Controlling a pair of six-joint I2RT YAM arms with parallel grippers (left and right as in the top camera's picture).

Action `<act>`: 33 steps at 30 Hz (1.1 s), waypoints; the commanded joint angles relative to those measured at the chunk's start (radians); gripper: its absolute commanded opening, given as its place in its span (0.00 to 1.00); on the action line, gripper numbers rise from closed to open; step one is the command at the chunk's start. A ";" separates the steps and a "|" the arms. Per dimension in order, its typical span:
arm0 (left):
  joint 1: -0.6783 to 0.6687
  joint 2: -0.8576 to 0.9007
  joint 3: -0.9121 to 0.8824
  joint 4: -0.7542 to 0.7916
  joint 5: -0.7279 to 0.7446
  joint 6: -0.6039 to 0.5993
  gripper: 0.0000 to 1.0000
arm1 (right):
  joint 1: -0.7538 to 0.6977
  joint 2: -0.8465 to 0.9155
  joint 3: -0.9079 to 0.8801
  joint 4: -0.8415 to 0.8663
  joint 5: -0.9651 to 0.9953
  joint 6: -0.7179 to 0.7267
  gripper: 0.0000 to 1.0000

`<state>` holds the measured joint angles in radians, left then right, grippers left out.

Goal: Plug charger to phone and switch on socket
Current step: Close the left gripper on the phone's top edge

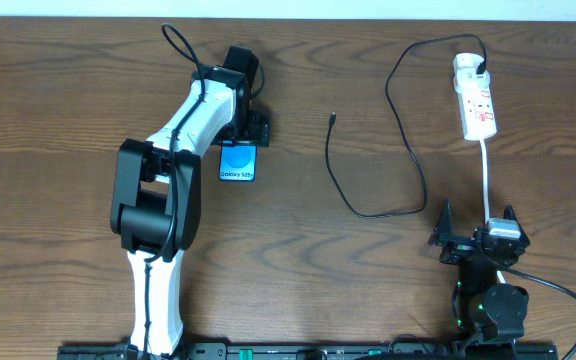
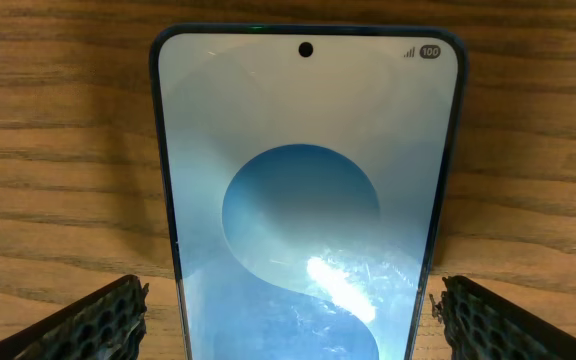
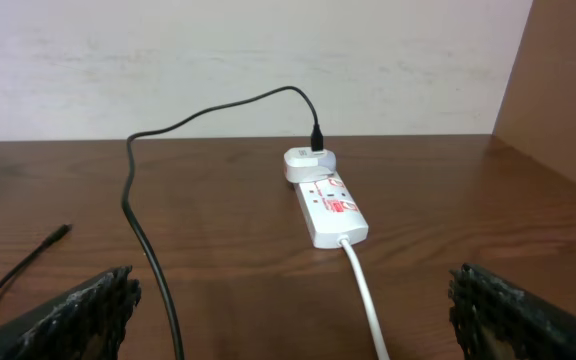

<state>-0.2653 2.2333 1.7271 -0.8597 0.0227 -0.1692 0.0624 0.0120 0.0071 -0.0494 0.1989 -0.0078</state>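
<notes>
Overhead: the phone lies screen up on the table, left of centre. Its upper end is under the left jaws, which are spread. The charger runs from the socket at upper right, loops down, and ends with its tip free at centre. The right jaws, at lower right, are spread and empty.

Left wrist: the phone fills the frame between both fingers, with a gap on each side.

Right wrist: the charger's plug sits in the socket's far end. A white cord leads down-frame.
</notes>
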 commanded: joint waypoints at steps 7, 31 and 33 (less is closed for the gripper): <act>0.002 0.008 -0.020 0.001 -0.016 -0.009 0.94 | -0.005 -0.005 -0.002 -0.003 0.005 0.000 0.99; 0.002 0.009 -0.022 0.001 -0.008 -0.009 0.94 | -0.005 -0.005 -0.002 -0.003 0.005 0.000 0.99; 0.002 0.009 -0.022 0.001 -0.008 -0.009 0.94 | -0.005 -0.005 -0.002 -0.003 0.005 0.000 0.99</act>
<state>-0.2653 2.2333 1.7226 -0.8562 0.0231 -0.1692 0.0624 0.0120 0.0071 -0.0494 0.1989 -0.0078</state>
